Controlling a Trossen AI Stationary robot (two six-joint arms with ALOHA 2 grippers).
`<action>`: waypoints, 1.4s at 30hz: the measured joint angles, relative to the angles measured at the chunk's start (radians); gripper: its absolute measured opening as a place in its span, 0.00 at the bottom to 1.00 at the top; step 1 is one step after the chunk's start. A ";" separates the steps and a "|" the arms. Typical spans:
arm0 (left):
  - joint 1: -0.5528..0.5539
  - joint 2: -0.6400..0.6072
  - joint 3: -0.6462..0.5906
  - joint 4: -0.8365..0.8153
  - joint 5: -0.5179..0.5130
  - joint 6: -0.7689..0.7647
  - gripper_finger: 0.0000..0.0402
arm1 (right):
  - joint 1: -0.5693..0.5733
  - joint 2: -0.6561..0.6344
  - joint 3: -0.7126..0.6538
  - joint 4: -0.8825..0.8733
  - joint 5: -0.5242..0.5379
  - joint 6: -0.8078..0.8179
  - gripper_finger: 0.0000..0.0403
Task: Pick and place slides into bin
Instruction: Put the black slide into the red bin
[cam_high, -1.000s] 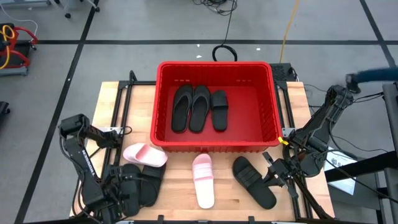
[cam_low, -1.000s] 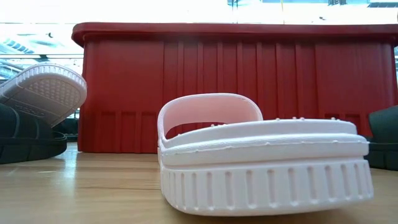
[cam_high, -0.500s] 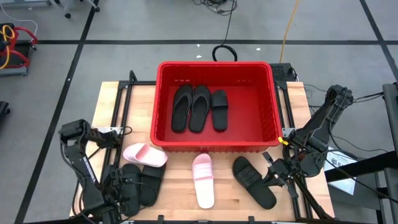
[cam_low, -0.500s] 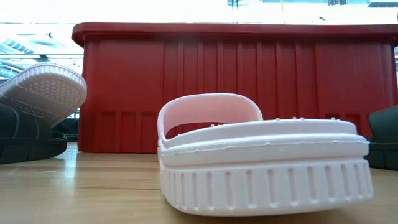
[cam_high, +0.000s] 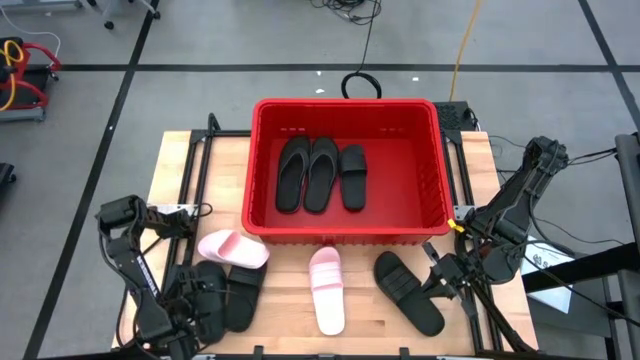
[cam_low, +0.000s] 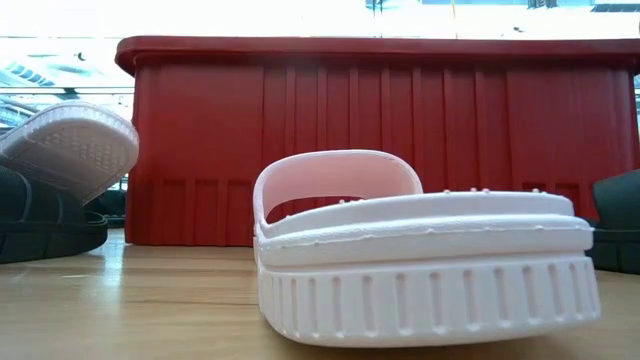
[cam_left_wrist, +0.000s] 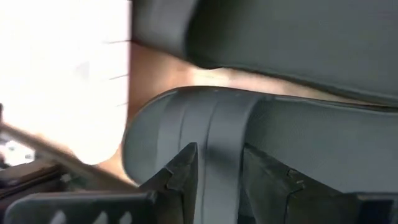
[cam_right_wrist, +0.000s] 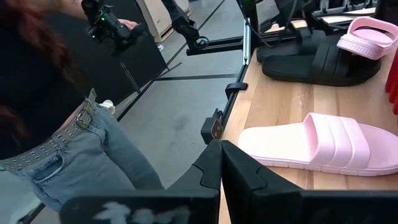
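High view, left gripper: low at the near left corner of the surface, fingers spread around the strap of a black slide.
Tilted pink slide: leaning on the black ones, just beside the bin.
Bin: holds three black slides side by side.
Flat pink slide: lies before the bin's near wall.
Lone black slide: angled, right of the pink one.
Right gripper: high above the surface, fingers pressed together, holding nothing.
Person: stands beyond the surface's edge in the right wrist view.
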 joint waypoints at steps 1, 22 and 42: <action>0.001 0.000 0.000 -0.012 0.000 -0.002 0.29 | 0.000 0.000 0.000 0.000 0.000 0.000 0.00; 0.006 0.000 -0.076 -0.116 0.066 -0.083 0.29 | 0.000 0.000 0.000 0.000 0.055 0.000 0.00; 0.112 -0.002 -0.041 -0.140 0.101 -0.099 0.01 | 0.000 0.000 0.000 0.058 0.105 -0.002 0.00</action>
